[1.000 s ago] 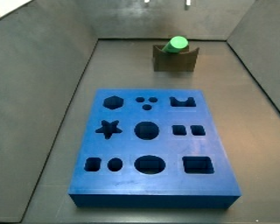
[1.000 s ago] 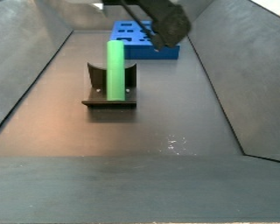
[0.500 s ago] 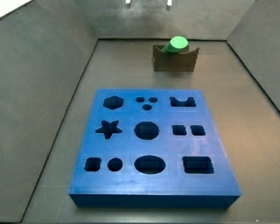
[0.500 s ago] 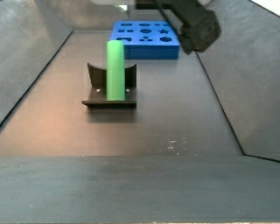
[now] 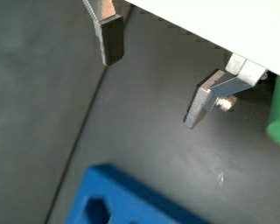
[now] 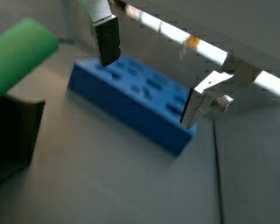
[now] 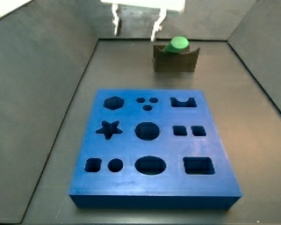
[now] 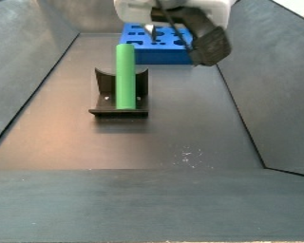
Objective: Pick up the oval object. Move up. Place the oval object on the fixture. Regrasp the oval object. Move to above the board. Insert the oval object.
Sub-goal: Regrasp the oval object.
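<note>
Empty open gripper [image 7: 136,29] above floor

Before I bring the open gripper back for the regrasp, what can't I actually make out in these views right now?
- Oval object: its seating in the fixture notch is hidden by the rod itself in a side view.
- Oval object: cut off by the frame edge in a wrist view.
- Gripper: fingertips tiny and blurred in a side view.
- Board: partly hidden behind the arm.
</note>
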{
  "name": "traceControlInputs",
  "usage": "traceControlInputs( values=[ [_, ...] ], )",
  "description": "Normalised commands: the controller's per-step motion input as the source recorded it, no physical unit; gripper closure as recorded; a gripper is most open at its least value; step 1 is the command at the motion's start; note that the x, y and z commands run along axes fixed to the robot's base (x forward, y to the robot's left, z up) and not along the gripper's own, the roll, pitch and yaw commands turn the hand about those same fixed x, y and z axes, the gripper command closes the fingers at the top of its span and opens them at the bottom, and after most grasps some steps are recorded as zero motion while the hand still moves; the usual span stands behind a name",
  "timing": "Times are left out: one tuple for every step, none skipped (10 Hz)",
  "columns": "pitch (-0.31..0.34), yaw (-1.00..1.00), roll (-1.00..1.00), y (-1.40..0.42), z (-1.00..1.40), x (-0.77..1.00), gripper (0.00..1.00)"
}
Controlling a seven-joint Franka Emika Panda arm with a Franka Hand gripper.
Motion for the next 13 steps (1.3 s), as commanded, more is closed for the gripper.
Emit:
traceControlInputs(
  values=[
    [-0.127, -0.92, 1.00, -0.07, -0.28, 0.00, 0.00],
    [-0.146, -0.92, 1.00, -0.05, -0.11, 0.00, 0.00],
    [-0.164, -0.92, 1.00, -0.03, -0.05, -0.02, 0.00],
    [-0.189, -0.92, 1.00, -0.03, -0.02, -0.04, 0.00],
    [-0.206, -0.92, 1.00, -0.03, -0.01, -0.05, 0.00],
    [-0.224, -0.92, 1.00, -0.02, 0.01, -0.05, 0.00],
    [-0.234, -0.93, 1.00, -0.02, 0.01, -0.05, 0.00],
    [-0.239, -0.93, 1.00, -0.02, 0.00, -0.05, 0.00],
    [-0.240, -0.93, 1.00, -0.01, 0.01, -0.04, 0.00],
    [-0.235, -0.94, 1.00, -0.01, 0.00, -0.04, 0.00],
    [-0.226, -0.95, 1.00, -0.01, 0.00, -0.04, 0.00],
    [-0.212, -0.95, 1.00, -0.01, -0.01, -0.05, 0.00],
    [-0.181, -0.97, 1.00, -0.01, -0.01, -0.05, 0.00]
  ],
)
